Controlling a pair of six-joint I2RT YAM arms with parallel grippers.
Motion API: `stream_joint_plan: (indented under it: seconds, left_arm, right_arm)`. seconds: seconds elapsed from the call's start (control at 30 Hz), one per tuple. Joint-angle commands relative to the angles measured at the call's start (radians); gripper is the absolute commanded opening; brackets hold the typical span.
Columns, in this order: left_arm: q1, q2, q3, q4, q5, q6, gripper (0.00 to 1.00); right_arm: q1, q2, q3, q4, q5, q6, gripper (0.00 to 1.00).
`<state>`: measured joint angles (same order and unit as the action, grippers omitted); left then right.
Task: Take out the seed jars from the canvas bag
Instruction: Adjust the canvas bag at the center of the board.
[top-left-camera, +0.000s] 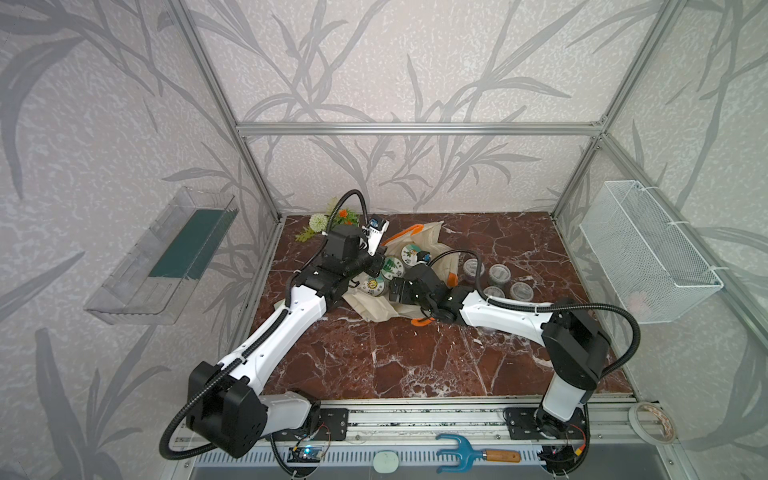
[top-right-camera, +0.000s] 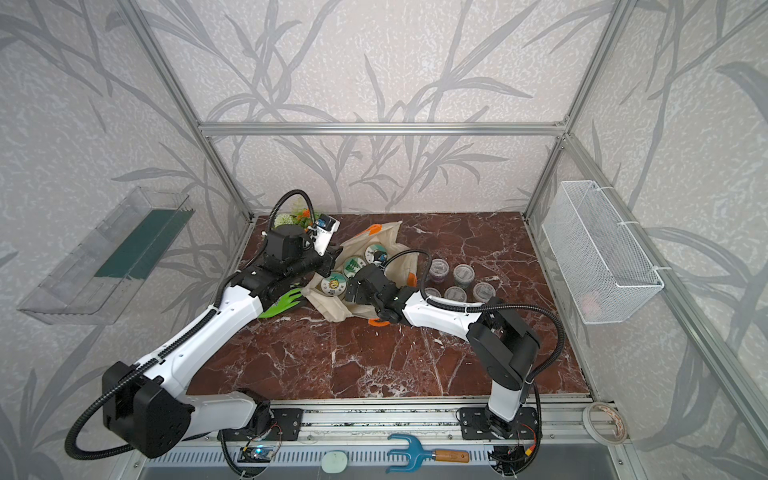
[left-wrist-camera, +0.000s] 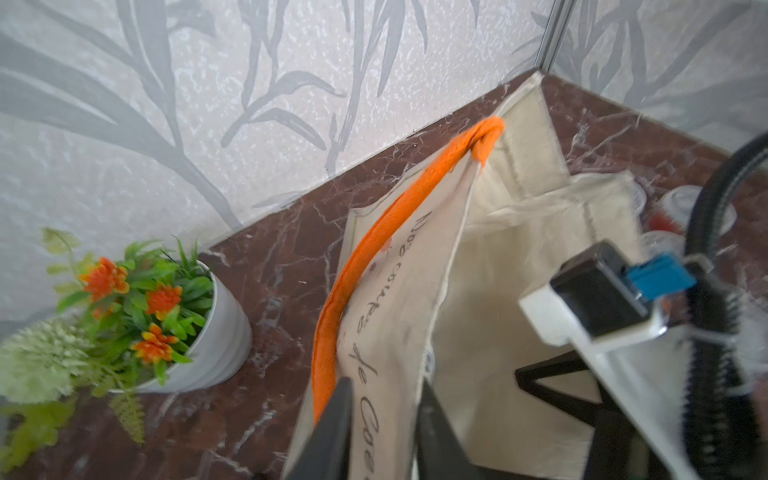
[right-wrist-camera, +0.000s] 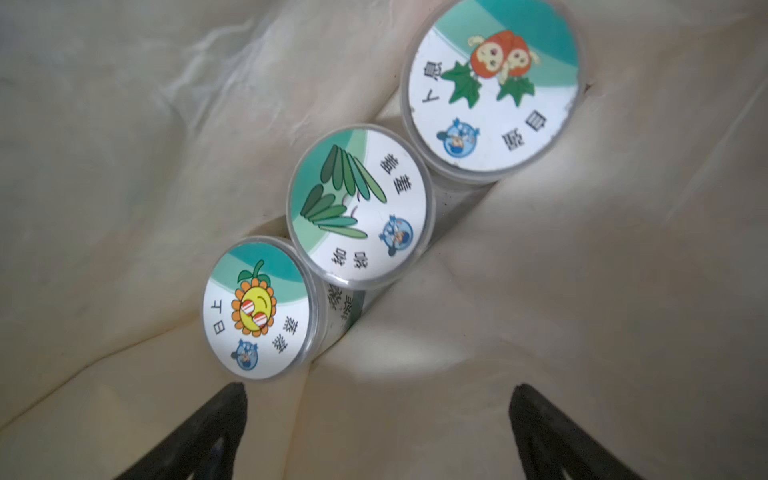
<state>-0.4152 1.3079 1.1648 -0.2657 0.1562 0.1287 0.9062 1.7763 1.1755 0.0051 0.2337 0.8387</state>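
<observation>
Ahead of your right gripper, jaws spread wide and empty, three round seed jars with white green-pictured lids lie in a row inside the beige canvas bag with orange strap handles. The sunflower-lid jar sits just off one jaw tip, the leaf-lid jar comes next, and the orange-fruit-lid jar is farthest. Those three are left to take out. Back behind those jaws, beside the arm, the small clear plastic jars with clear lids stand out on the red-brown marble tabletop: four for sure, maybe a fifth half hidden. Count those as done. Your left gripper has its jaws a narrow gap apart, with the bag's rim cloth between them; it doesn't look clamped. You're roughly past halfway, and no jar is held.
</observation>
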Motion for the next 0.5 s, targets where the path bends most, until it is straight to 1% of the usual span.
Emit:
stream_joint_plan:
  seconds: [0.0, 0.03, 0.07, 0.13, 0.17, 0.2, 0.27, 0.3, 0.37, 0.47]
  left_arm:
    - [0.000, 0.041, 0.099, -0.176, -0.022, -0.027, 0.46]
    - [0.001, 0.054, 0.118, -0.203, -0.055, -0.037, 0.49]
    - [0.000, 0.063, 0.135, -0.226, -0.089, -0.050, 0.57]
    - [0.000, 0.076, 0.160, -0.261, -0.117, -0.044, 0.74]
    - [0.001, 0.082, 0.171, -0.273, -0.127, -0.034, 0.80]
    - [0.000, 0.088, 0.179, -0.283, -0.141, -0.025, 0.84]
    - [0.001, 0.104, 0.197, -0.282, -0.186, 0.002, 0.89]
    - [0.000, 0.116, 0.211, -0.290, -0.205, 0.011, 0.90]
    - [0.000, 0.155, 0.262, -0.317, -0.293, 0.003, 0.92]
    - [0.000, 0.229, 0.353, -0.390, -0.332, 0.003, 0.92]
  right_arm:
    - [0.013, 0.021, -0.004, 0.028, 0.005, 0.015, 0.99]
    - [0.016, 0.023, -0.005, 0.032, 0.004, 0.019, 0.98]
    - [0.014, 0.024, -0.008, 0.036, 0.003, 0.022, 0.99]
    - [0.016, 0.027, -0.014, 0.043, 0.008, 0.026, 0.99]
    - [0.016, 0.029, -0.017, 0.048, 0.012, 0.028, 0.99]
    - [0.016, 0.032, -0.016, 0.049, 0.013, 0.026, 0.99]
    - [0.016, 0.045, -0.011, 0.051, 0.013, 0.023, 0.99]
    - [0.015, 0.051, -0.007, 0.052, 0.010, 0.023, 0.99]
    - [0.016, 0.064, -0.002, 0.054, 0.003, 0.027, 0.99]
    - [0.016, 0.070, -0.003, 0.060, 0.000, 0.034, 0.98]
